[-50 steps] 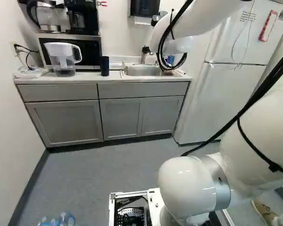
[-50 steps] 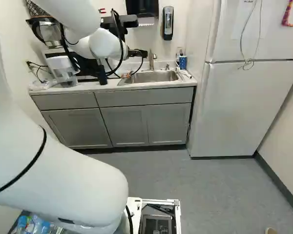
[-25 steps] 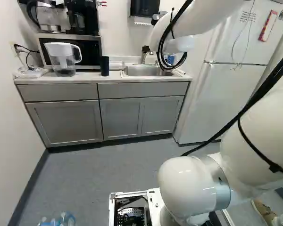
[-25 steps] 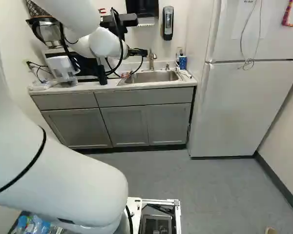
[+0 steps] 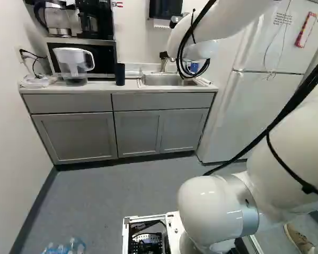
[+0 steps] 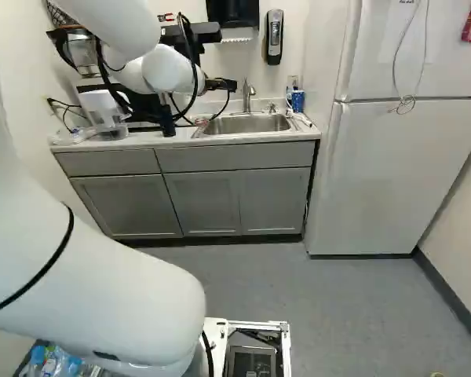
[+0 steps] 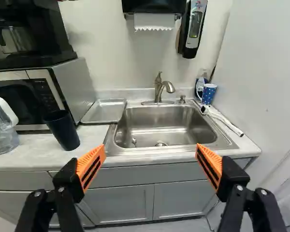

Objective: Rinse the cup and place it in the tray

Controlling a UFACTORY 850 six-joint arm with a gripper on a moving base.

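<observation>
In the right base view my gripper [image 6: 223, 85] shows only in part beyond the white wrist, level with the counter's back. The wrist view has the gripper [image 7: 151, 159] open, its orange pads wide apart and nothing between them. A dark blue cup [image 7: 62, 129] stands on the counter beside the microwave, ahead of one finger and off to that side; in the left base view this cup [image 5: 120, 74] is dark and upright. The metal tray [image 7: 104, 111] lies flat between cup and sink. The steel sink [image 7: 166, 126] with its faucet [image 7: 158, 89] is ahead, between the fingers' lines.
A water pitcher [image 5: 73, 65] stands before the microwave [image 5: 102, 55]. Past the sink, a blue dotted cup [image 7: 209, 93] sits near a white hose [image 7: 224, 121] by the fridge [image 6: 400, 173]. Paper towel [image 7: 154, 21] and soap dispensers [image 7: 193, 29] hang above.
The base has moved slightly: counter, sink and fridge sit a little farther right in both base views. The arm keeps its pose against its lowest joint.
</observation>
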